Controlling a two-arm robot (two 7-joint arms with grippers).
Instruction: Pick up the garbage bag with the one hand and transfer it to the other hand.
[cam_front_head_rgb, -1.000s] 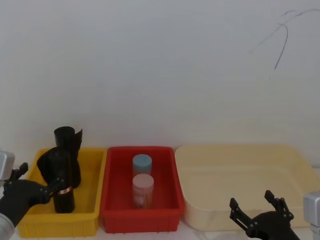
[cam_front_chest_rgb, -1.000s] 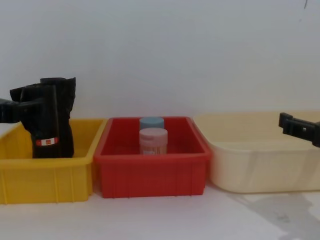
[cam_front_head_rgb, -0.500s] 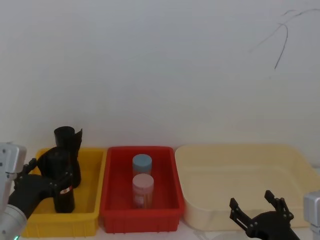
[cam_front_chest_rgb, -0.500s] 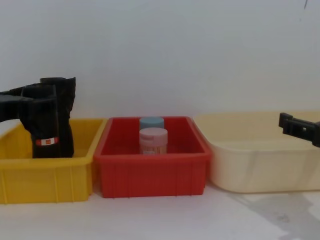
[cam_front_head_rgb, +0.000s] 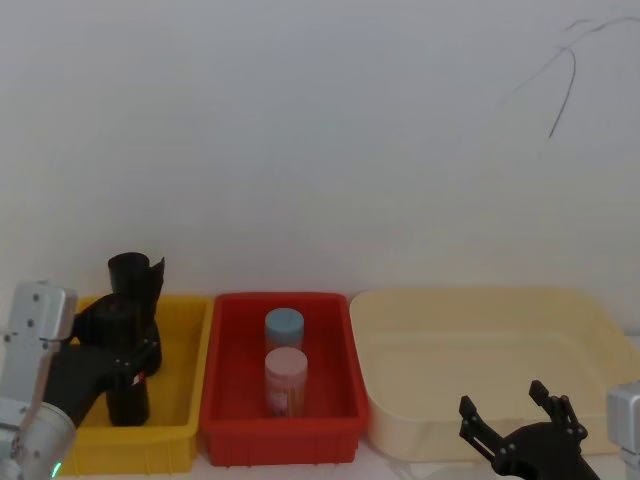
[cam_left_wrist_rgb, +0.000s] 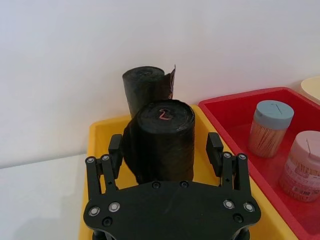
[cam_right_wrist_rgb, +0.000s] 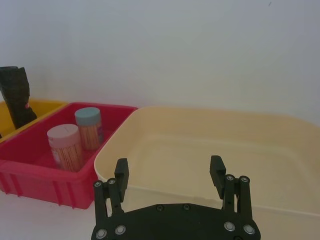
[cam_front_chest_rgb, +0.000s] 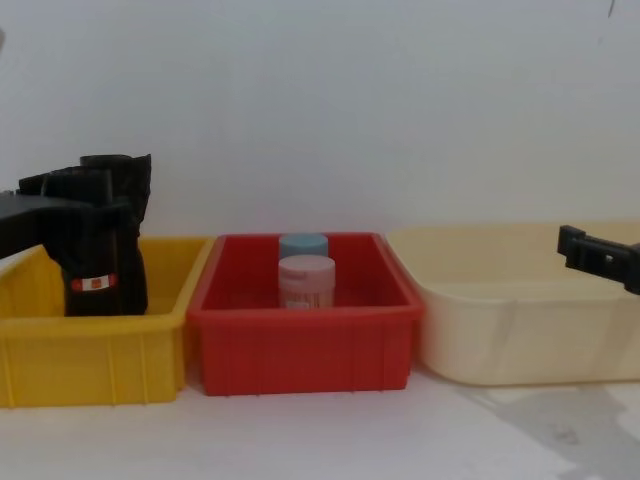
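Left of the red bin (cam_front_head_rgb: 212, 350), in the adjoining yellow bin (cam_front_head_rgb: 196, 400): garbage bag (cam_front_head_rgb: 128, 398) upright with its red-and-white label band facing forward, a taller ragged-topped black roll (cam_front_head_rgb: 135, 275) farther back, and left gripper (cam_left_wrist_rgb: 165, 141) spread wide astride the bag's upper part, one finger (cam_left_wrist_rgb: 215, 147) clear of the plastic, nothing clamped. Inside the red bin: blue-lidded jar (cam_front_head_rgb: 284, 327) at the back, pink-lidded jar (cam_front_head_rgb: 286, 375) at the front. Right of the red bin: cream bin (cam_front_head_rgb: 480, 355) alongside, then right gripper (cam_right_wrist_rgb: 169, 162) low and nearer the robot, released, fingers apart, holding nothing.
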